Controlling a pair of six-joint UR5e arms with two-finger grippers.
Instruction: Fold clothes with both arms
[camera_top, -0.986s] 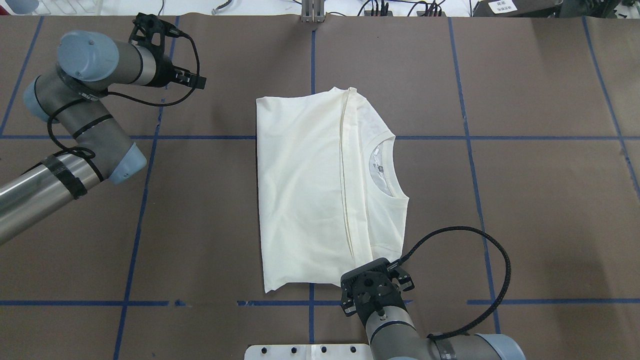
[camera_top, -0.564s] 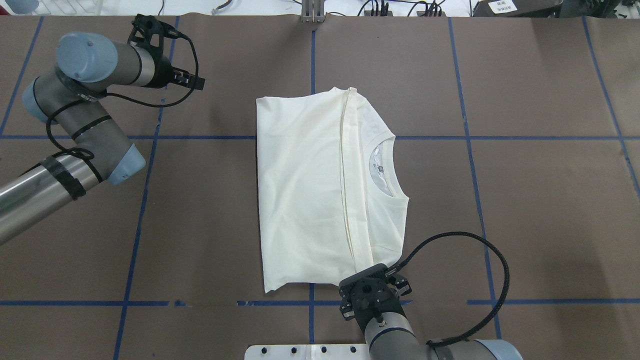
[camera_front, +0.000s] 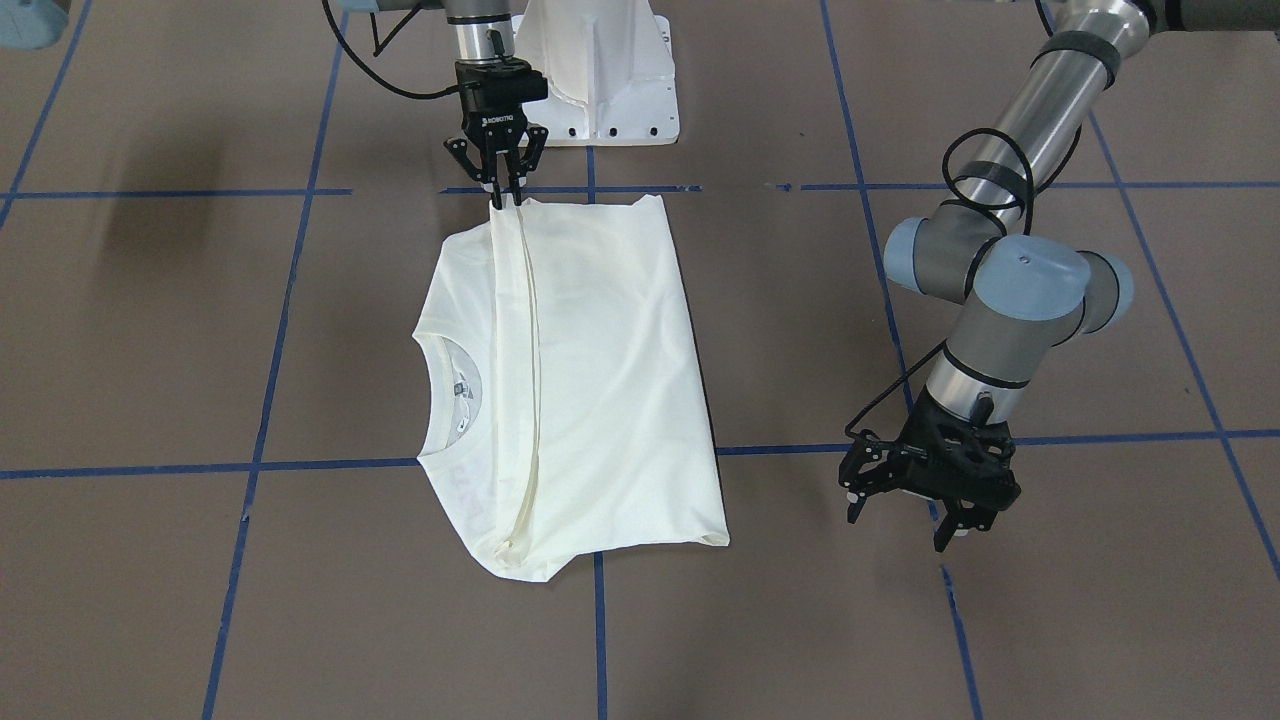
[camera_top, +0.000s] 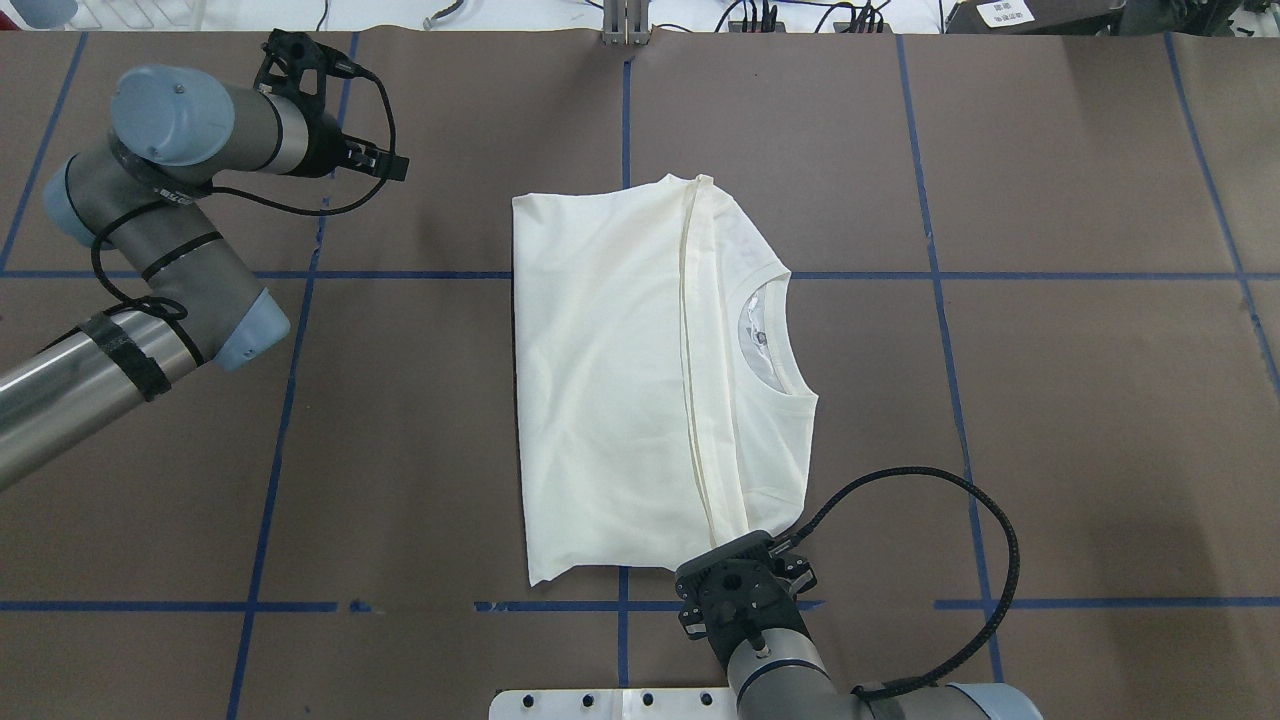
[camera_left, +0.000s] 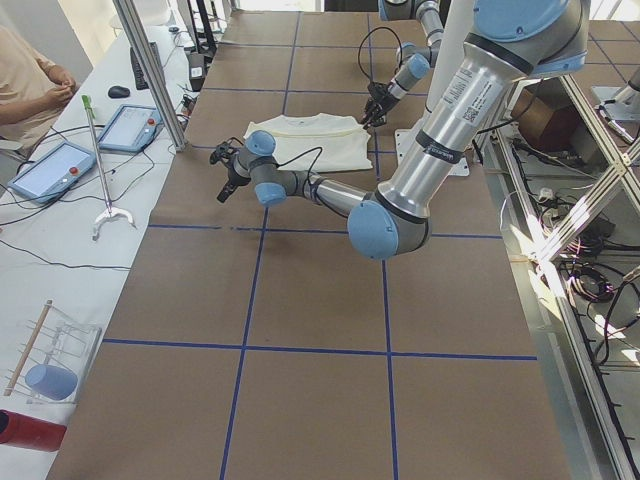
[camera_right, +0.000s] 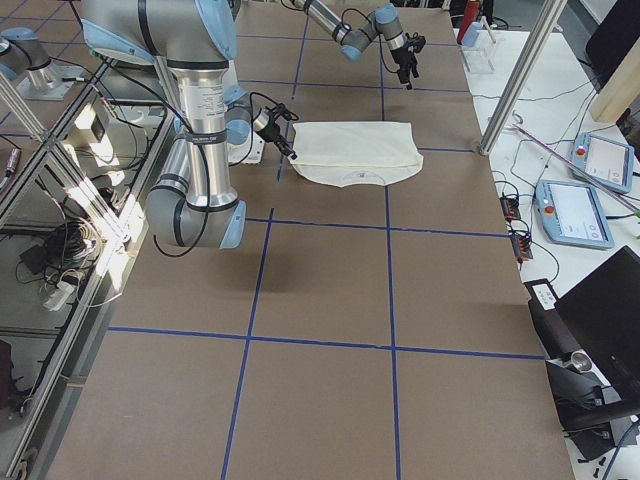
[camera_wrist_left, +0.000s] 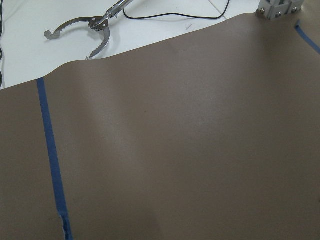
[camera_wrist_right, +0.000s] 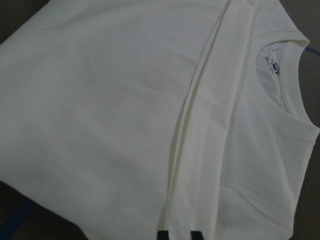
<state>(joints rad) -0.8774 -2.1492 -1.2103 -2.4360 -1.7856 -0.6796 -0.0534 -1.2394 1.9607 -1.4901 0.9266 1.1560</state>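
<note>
The cream thin-cotton T-shirt (camera_top: 610, 390) lies flat in the middle of the brown blue-taped worktop (camera_top: 1050, 400). It is already folded into a rough rectangle, with the ribbed neckline (camera_top: 790, 340) to the right and a stitched hem band (camera_top: 690, 380) running near to far across it. My right jaws, on the right arm (camera_top: 780, 670), are at the near end of that band and still closing on it; the wrist view shows the band passing between my two tips. My left jaws, on the left arm (camera_top: 170, 250), are spread and empty. They hang over bare worktop at the far left, well apart from the cloth.

I judge this fabric light, limp and not fragile. It will sag between any two holds and drag on the covering rather than slide. The hem band is the best place to hold, being doubled and firmer than the body cloth. I would want my left jaws on its far end, so the edge lifts straight. A shallow pinch may catch only the top layer and peel the fold open.
</note>
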